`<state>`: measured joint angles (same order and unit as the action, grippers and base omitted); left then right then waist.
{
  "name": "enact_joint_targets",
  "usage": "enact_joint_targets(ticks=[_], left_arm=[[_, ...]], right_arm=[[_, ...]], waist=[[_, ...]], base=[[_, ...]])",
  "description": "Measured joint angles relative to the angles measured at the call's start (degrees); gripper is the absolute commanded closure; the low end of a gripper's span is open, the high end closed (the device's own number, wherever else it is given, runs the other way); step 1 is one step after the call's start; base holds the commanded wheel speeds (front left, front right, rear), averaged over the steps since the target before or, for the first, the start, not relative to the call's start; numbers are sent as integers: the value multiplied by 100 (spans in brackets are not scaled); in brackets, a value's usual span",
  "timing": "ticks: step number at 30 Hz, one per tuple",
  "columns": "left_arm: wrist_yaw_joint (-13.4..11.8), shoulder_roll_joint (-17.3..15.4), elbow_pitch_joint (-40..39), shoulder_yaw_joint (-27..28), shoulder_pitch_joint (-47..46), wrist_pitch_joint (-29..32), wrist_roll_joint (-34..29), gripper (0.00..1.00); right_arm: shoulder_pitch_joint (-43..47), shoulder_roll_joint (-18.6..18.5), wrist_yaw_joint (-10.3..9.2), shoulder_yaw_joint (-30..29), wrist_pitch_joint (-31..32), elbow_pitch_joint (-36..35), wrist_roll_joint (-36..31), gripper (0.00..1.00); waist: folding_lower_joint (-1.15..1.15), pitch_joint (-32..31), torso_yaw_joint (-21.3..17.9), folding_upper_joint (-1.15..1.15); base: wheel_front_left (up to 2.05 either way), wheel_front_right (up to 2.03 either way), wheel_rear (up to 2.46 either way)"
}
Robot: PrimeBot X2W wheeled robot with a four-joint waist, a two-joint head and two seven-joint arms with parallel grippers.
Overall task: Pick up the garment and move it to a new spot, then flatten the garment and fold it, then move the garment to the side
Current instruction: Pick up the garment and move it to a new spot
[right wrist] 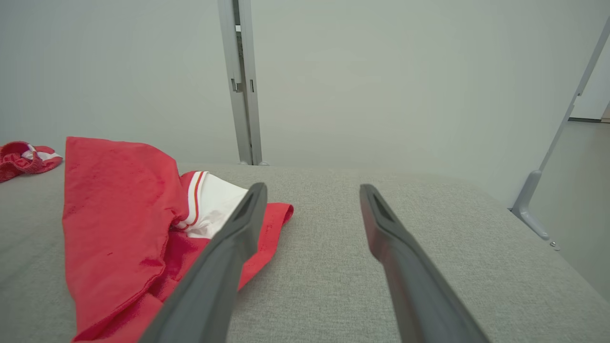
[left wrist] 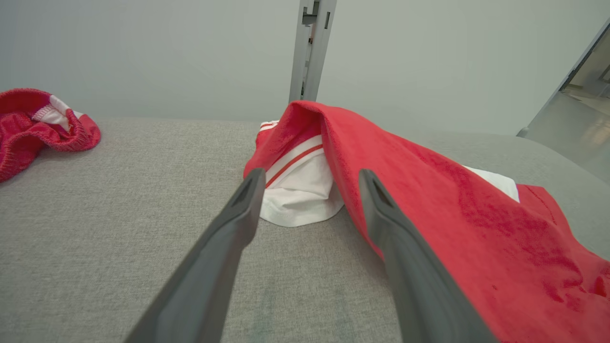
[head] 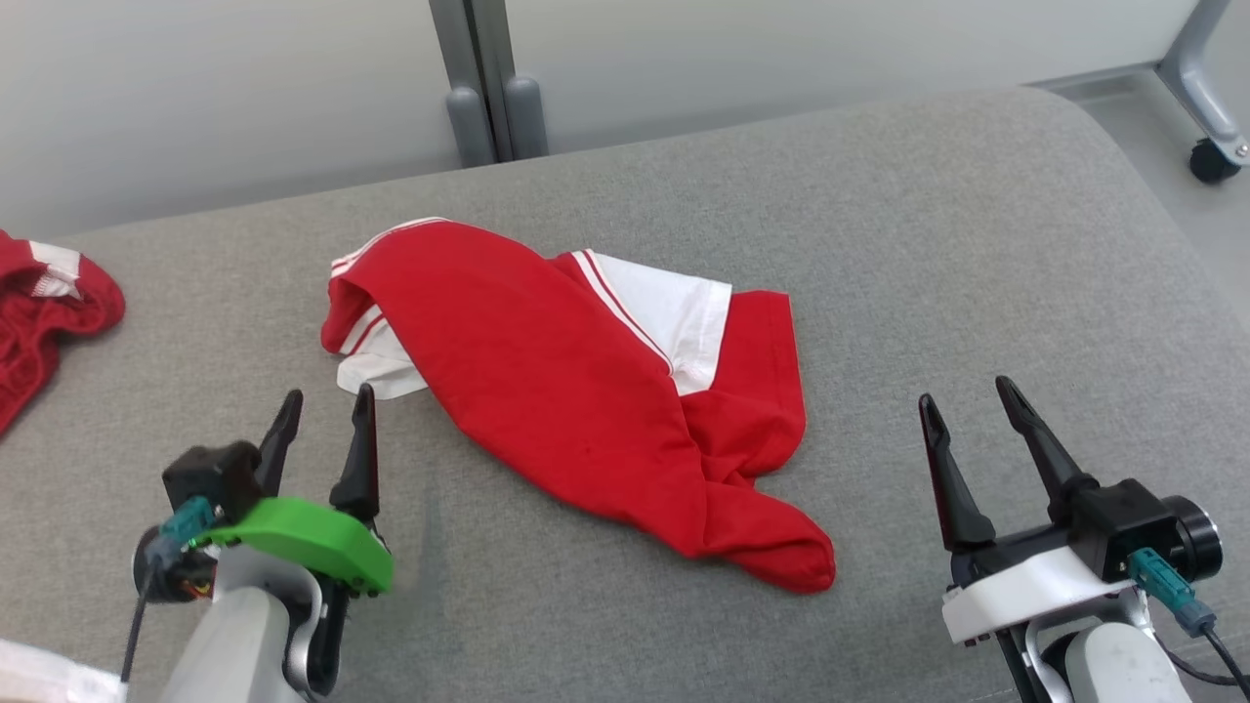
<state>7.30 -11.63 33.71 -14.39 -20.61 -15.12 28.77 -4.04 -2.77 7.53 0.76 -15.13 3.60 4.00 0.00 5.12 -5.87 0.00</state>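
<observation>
- Two long dark fingers of the left gripper (head: 329,392) stood apart and empty, their tips just beside the white hem of the red-and-white soft cloth garment (head: 547,391).
- Fingers of the right gripper (head: 966,391) were likewise spread with nothing between them, near the garment's right edge but not touching it.
- That garment lay rumpled mid-way across the grey fabric-covered surface (head: 928,215), a red layer thrown over its white panel and one bunched end pointing toward the robot.
- Well apart, at the far left, lay a second red knitted piece (head: 39,312).
- Whether the first relocation was done could not be told; flattening, folding and setting aside all appeared left to do.
</observation>
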Motion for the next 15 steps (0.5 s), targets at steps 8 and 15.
enact_joint_targets(ticks=[8, 15], left_arm=[[0, 444, -899, 626, 1080, -1, -480, 0], [0, 760, -1500, 965, 1908, 0, -784, 0]], right_arm=[[253, 1, 0, 42, 0, 190, 0, 0], [451, 1, 0, -13, 0, 388, 58, 0]], waist=[[0, -438, 200, 0], [0, -618, 245, 0]], base=[[0, 0, 0], [0, 0, 0]])
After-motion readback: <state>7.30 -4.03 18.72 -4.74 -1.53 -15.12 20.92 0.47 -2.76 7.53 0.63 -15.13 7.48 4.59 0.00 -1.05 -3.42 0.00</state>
